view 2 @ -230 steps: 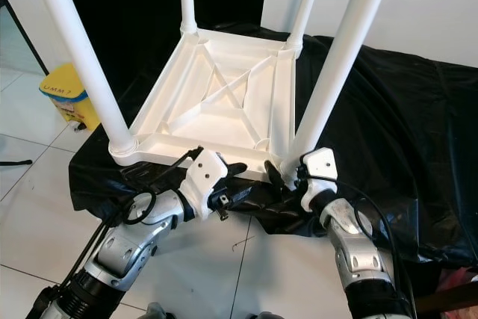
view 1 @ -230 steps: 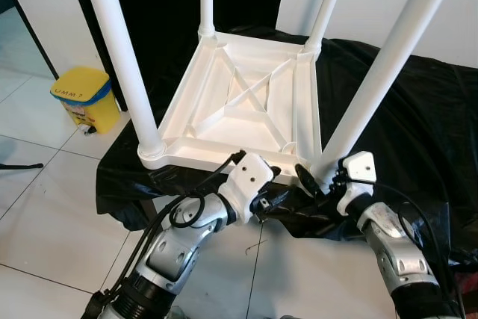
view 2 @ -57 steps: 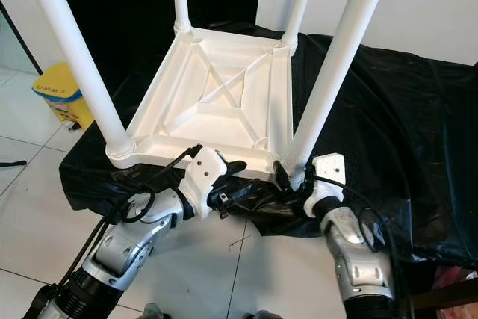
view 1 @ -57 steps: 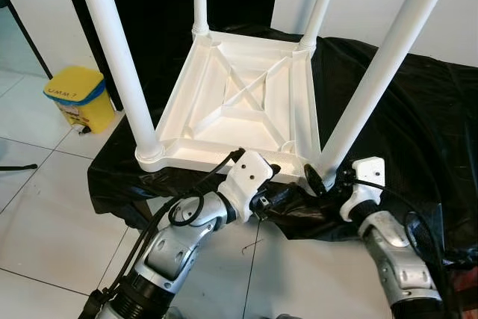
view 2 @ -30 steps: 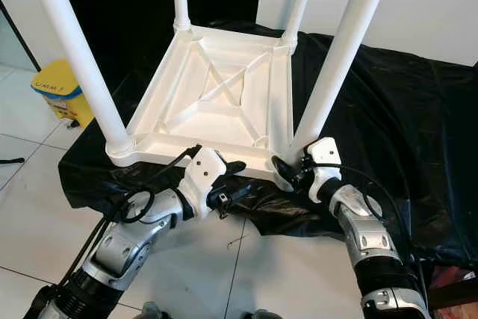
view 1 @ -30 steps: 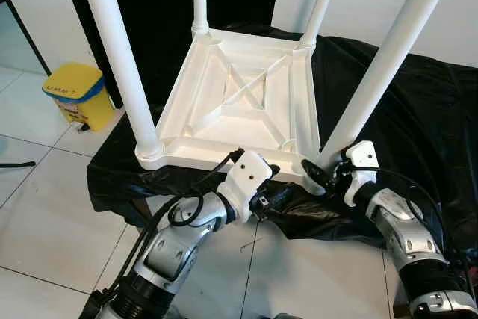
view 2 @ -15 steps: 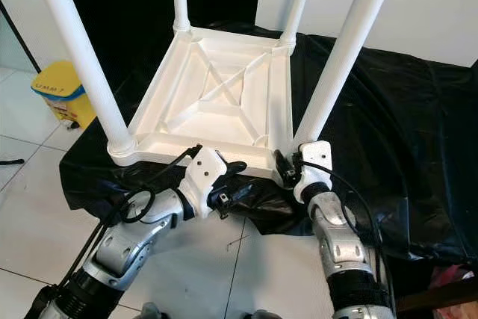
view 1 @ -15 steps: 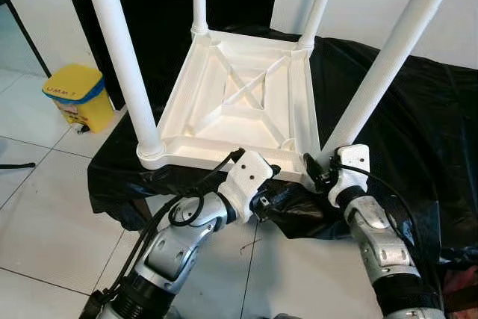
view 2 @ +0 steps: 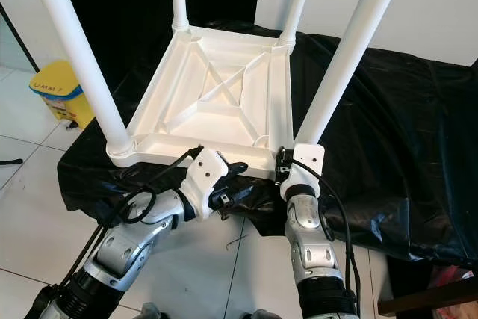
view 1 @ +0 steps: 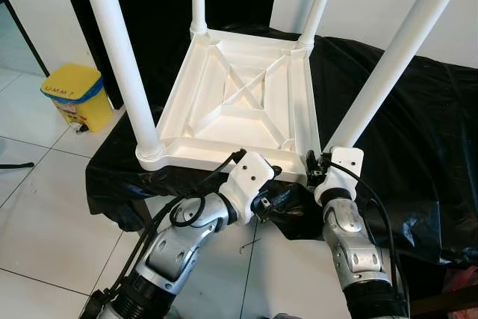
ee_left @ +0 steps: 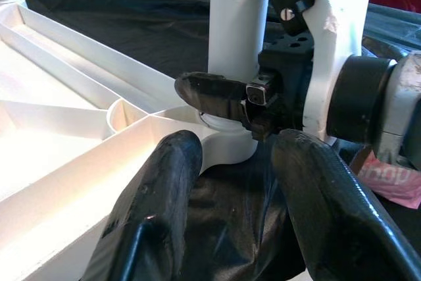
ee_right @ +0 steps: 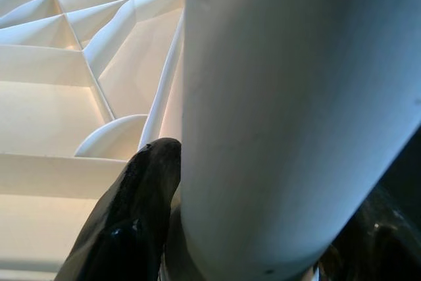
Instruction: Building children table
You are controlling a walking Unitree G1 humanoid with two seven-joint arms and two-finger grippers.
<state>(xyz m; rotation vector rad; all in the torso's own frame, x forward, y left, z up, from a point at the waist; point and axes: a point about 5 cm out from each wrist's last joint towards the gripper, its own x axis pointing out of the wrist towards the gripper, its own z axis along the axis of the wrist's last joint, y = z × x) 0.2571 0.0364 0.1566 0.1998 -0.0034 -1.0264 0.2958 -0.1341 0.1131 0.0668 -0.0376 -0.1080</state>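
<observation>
Right gripper [view 2: 282, 163] was clamped round the base of the near-right leg [view 2: 340, 72], whose long axis rose steeply from its socket. Left gripper [ee_left: 227, 182], jaws apart, sat just beside the table [view 1: 231, 110] rim, empty.

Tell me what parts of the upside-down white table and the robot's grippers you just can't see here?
- Tops of the four legs: cut off by the head views' upper edge.
- Tabletop's flat face: lies against the black cloth.
- Right gripper's far finger: behind the near right leg.
- Left gripper's finger bases: past the left wrist view's bottom edge.
</observation>
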